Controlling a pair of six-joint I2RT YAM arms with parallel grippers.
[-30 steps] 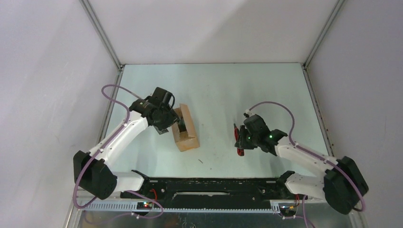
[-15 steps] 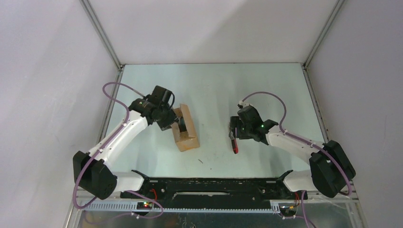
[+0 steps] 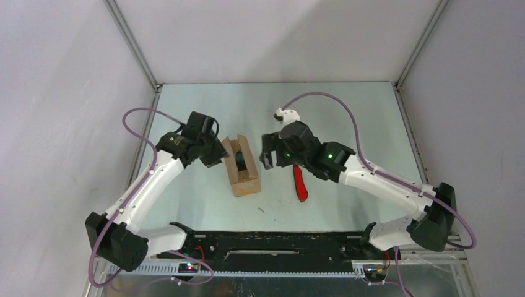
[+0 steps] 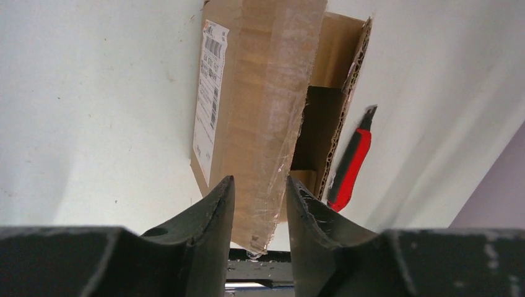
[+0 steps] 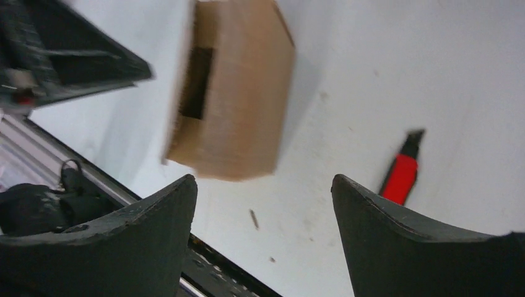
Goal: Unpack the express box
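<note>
The express box (image 3: 242,170), a small brown carton, lies on the table with its top open and a dark inside showing. In the left wrist view a taped flap of the express box (image 4: 263,124) reaches toward me. Its corner lies beyond the fingers of my left gripper (image 4: 260,185), whose jaws stand partly apart, with a thin gap at the right finger. That left gripper (image 3: 216,154) sits at the box's left side. My right gripper (image 3: 267,156) hovers just right of the box, jaws wide and empty. In the blurred right wrist view, the right gripper (image 5: 263,182) looks down on the box (image 5: 238,93).
A red-handled knife (image 3: 300,183) lies flat on the table right of the box, under the right forearm; the knife (image 5: 401,176) also shows in the right wrist view, and the knife (image 4: 350,167) in the left wrist view. White walls with metal posts close in the table (image 3: 347,111).
My right gripper opened, left the red knife on the table and swung left toward the box. My left arm rose a little, its jaws narrowing, and the box now stands open.
</note>
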